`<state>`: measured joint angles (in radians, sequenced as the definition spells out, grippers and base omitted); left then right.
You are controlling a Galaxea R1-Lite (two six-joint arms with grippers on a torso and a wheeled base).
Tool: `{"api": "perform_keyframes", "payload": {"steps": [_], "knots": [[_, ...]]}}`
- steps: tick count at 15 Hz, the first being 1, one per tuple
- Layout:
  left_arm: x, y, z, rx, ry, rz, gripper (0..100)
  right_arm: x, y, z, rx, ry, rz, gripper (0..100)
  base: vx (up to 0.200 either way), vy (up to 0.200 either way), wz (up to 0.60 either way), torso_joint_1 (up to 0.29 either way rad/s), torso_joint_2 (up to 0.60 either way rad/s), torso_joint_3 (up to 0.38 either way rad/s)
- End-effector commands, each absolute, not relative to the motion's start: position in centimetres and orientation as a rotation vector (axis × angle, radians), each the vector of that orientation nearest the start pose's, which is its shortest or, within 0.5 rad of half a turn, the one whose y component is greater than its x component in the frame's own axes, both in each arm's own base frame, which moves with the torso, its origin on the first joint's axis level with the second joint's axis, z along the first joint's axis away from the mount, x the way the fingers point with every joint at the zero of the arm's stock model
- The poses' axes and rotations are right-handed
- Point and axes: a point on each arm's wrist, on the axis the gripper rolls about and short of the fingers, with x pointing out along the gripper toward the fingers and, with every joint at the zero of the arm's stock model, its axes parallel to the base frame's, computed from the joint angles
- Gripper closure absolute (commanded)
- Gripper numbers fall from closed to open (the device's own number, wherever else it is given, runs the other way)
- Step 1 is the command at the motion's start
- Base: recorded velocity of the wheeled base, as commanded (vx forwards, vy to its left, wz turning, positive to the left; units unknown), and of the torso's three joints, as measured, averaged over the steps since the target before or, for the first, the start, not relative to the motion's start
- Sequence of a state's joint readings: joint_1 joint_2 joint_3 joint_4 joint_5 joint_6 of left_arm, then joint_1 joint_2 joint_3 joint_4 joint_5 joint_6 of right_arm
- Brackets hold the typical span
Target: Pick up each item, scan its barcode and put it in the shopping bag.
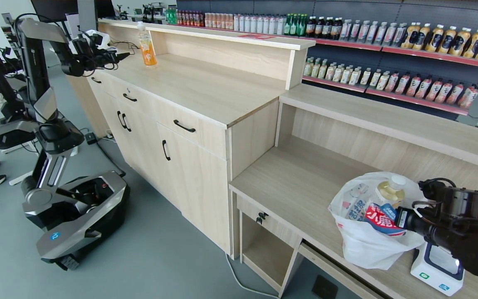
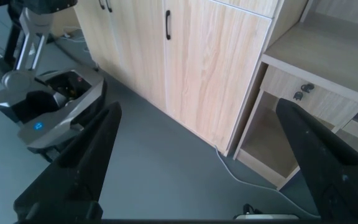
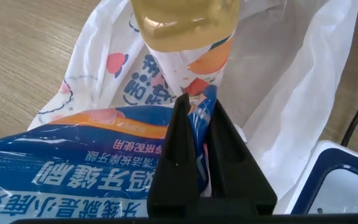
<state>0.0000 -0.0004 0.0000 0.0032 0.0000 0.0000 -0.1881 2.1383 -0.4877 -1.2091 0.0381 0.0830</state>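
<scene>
— Head view first: pale wooden counter [image 1: 206,89] on two levels, shelves of bottles [image 1: 388,37] behind, grey floor in front.
— Counts?
— One orange drink bottle [image 1: 147,45], upright on the higher level, well apart from the rest. One other robot [image 1: 56,166] on the floor at the left. On the lower level, one white shopping bag [image 1: 363,245] and one scanner [image 1: 436,270] just beside it. In the bag, one white-capped bottle [image 1: 390,189]. At the bag's mouth, one blue and red packet [image 1: 382,218].
— And the right gripper [image 1: 403,218]?
— At the bag's mouth too, touching the packet, above the scanner.
— Left wrist view?
— Left gripper [image 2: 197,162] over grey floor, near the cupboard doors [image 2: 185,56]. Two dark fingers [image 2: 79,168], spread wide apart.
— Right wrist view?
— Right gripper [image 3: 199,109] clamped on the packet [image 3: 73,162], with its thin blue edge pinched between the two fingers [image 3: 173,143]. Packet lying across the bag's opening; cannot tell how far inside. One bottle [image 3: 188,31] just past the fingertips, within the shopping bag [image 3: 291,93]. One corner of the scanner [image 3: 340,186] beside the bag.
</scene>
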Motion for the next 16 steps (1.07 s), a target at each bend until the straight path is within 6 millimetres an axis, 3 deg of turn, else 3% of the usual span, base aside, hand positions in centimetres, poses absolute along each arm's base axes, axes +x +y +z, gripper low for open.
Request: {"api": "perform_keyframes", "payload": {"steps": [1,7,8,10,13,15,16], "knots": [[-2.3,0.0,7.5,0.000,0.003,0.000,0,31.1,-5.7,2.0,0.136,0.458,-0.164,100,0.000,0.000,0.00,0.000,0.00,0.000],[-2.3,0.0,7.5,0.000,0.003,0.000,0,31.2,-5.7,1.2,0.140,0.480,-0.166,100,0.000,0.000,0.00,0.000,0.00,0.000],[-2.3,0.0,7.5,0.000,0.003,0.000,0,31.2,-5.7,1.1,0.140,0.482,-0.164,0,0.000,0.000,0.00,0.000,0.00,0.000],[-2.3,0.0,7.5,0.000,0.003,0.000,0,31.1,-5.7,1.4,0.143,0.477,-0.165,0,0.000,0.000,0.00,0.000,0.00,0.000],[-2.3,0.0,7.5,0.000,0.003,0.000,0,30.7,-5.8,3.8,0.139,0.422,-0.164,0,0.000,0.000,0.00,0.000,0.00,0.000],[-2.3,0.0,7.5,0.000,0.003,0.000,0,30.1,-5.7,5.9,0.138,0.384,-0.141,0,0.000,0.000,0.00,0.000,0.00,0.000],[-2.3,0.0,7.5,0.000,0.003,0.000,0,29.1,-5.7,8.5,0.131,0.339,-0.117,0,0.000,0.000,0.00,0.000,0.00,0.000]]}}
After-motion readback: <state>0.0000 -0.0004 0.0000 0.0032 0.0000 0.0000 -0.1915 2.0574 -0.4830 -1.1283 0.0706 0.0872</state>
